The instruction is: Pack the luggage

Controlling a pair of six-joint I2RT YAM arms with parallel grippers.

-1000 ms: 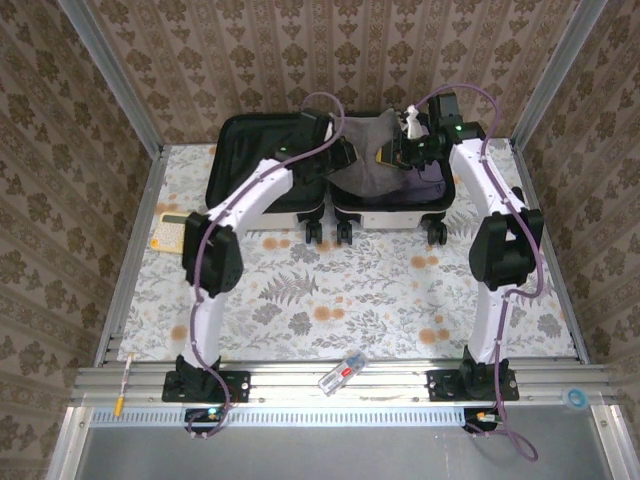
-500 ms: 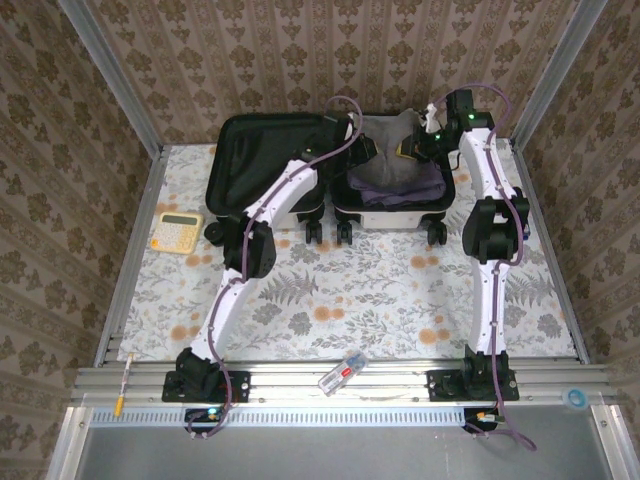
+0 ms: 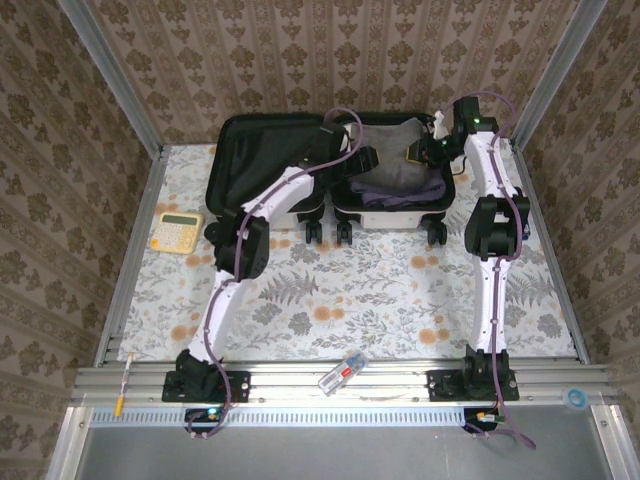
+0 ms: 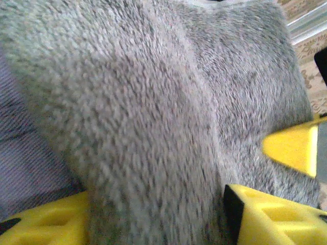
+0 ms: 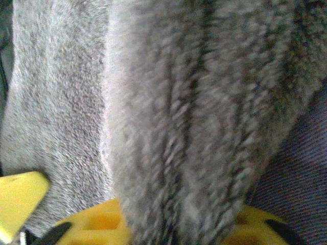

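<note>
**A:** Where's the luggage point(image 3: 255, 160) for us right now?

**B:** It's at the far end of the counter point(image 3: 350, 290), lying open with the wheels toward our bases. The left half has its black lining facing up. The right half has a grey fleece point(image 3: 390, 150) on top of some dark purple clothes point(image 3: 400, 188).

**A:** And our hands?

**B:** Both are reaching into that right half. Our left hand point(image 3: 357, 160) is at the fleece's left edge and our right hand point(image 3: 425, 150) is at its right. On the wrist cams each one has its yellow fingers point(image 4: 276, 214) apart with a thick fold of fleece in the gap. Honestly we can't tell whether either is pinching it or just straddling it.

**A:** Anything else?

**B:** There's a yellow calculator point(image 3: 178, 230) on the counter, left of the luggage.
</note>
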